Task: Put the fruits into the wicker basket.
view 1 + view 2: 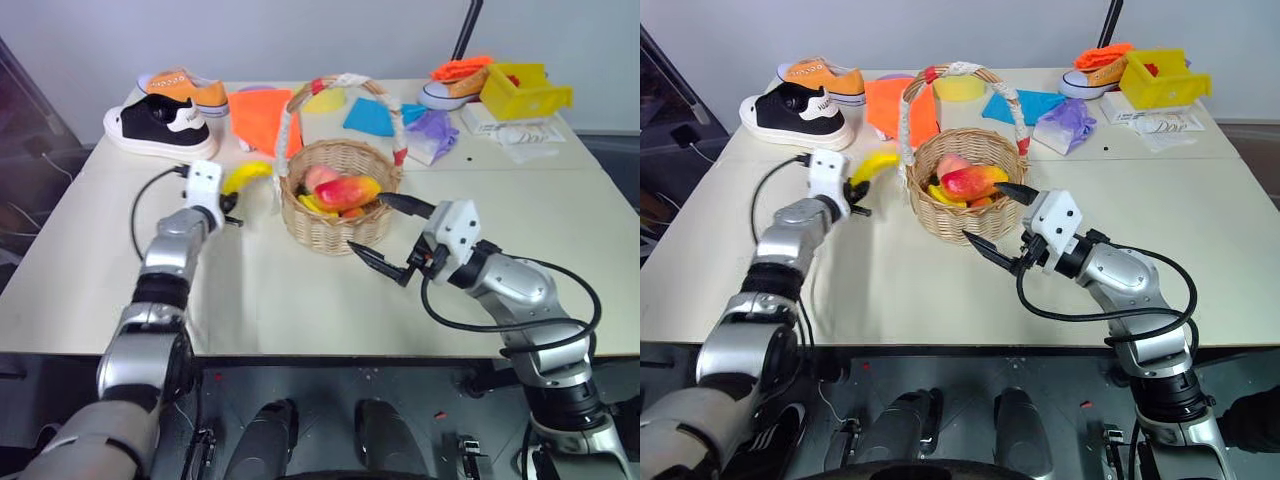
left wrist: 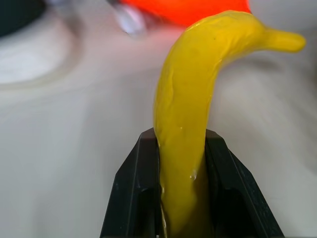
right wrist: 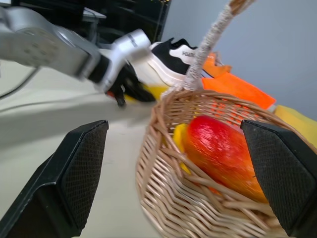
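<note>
Clamping the curved yellow banana [image 2: 190, 114] near one end, left hand [image 1: 222, 203] sits centre-left by the round tan wicker basket [image 1: 335, 225]; glossy, stiff, light, likely slippery. Right hand [image 1: 392, 237] gapes empty.

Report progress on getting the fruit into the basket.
Done: the mango, peach and small yellow fruit lie in the wicker basket. In hand: the left gripper is shut on the banana. Left: carrying it into the basket. The right gripper is open, empty.
</note>
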